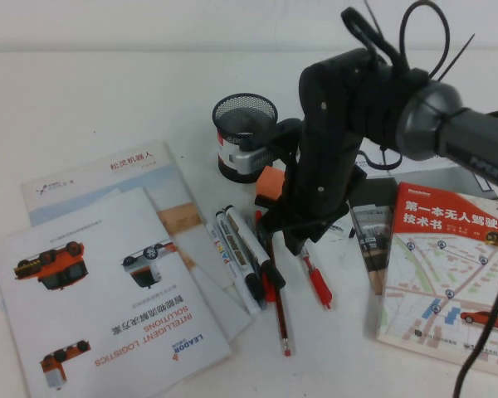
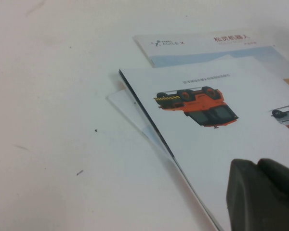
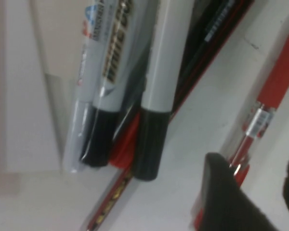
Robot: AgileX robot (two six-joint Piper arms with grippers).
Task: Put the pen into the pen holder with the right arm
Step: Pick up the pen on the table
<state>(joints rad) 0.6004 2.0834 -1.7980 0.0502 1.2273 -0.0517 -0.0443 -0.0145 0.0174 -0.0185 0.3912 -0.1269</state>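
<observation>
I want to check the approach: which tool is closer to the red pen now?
Right. The right tool hangs directly over the red pen, its fingers either side of it. The left tool is far away, out of the high view.

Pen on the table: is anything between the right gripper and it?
Nothing visible. The right gripper hangs low over the pen, open, one finger on each side of it in the right wrist view. The markers and pencil lie beside it, apart. The left gripper is off to the side of the brochures.
</observation>
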